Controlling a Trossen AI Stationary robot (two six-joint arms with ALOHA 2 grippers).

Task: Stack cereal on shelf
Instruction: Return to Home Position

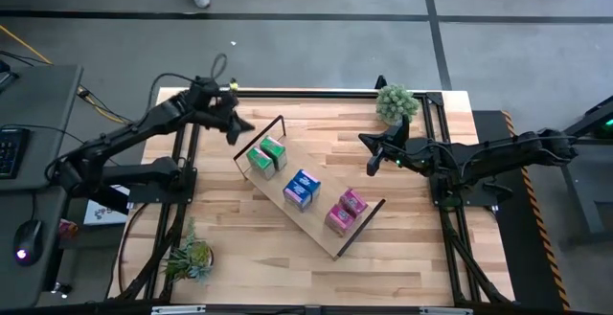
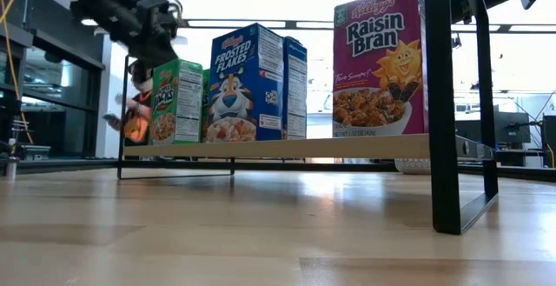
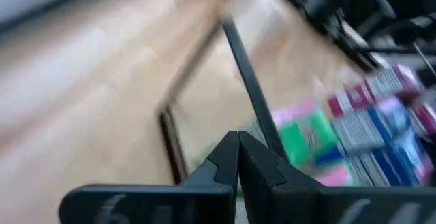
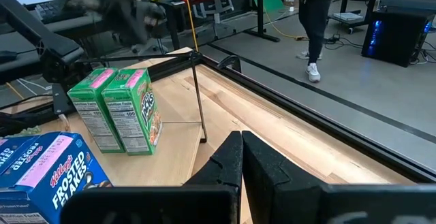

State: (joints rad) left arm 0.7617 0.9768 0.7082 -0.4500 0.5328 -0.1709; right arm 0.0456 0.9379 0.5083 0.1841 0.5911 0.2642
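We see six small cereal boxes (image 1: 301, 189) upright in pairs along the light-wood shelf (image 1: 305, 224), diagonal on the desk (image 1: 402, 258) — green pair (image 1: 266, 155) toward 10 o'clock, blue pair (image 1: 301, 191) central, pink pair (image 1: 346, 211) toward 4 — while the left tool (image 1: 239, 128) at 10 and the right tool (image 1: 374, 160) at 2 hover clenched, empty.

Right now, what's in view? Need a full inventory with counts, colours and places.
shelf: one, light wood with dark rod ends, lying diagonally across mid-table
green cereal boxes: two, side by side at the shelf end nearest the left arm
blue cereal boxes: two, mid-shelf
pink cereal boxes: two, at the shelf's other end
potted plants: two, green, one by the right arm, one at the table edge on the left arm's side
table: one, slatted wood
person: one, dark clothes, white shoes, on the floor beyond the table
left gripper: shut, raised beside the shelf's green-box end
right gripper: shut, over bare table between plant and shelf
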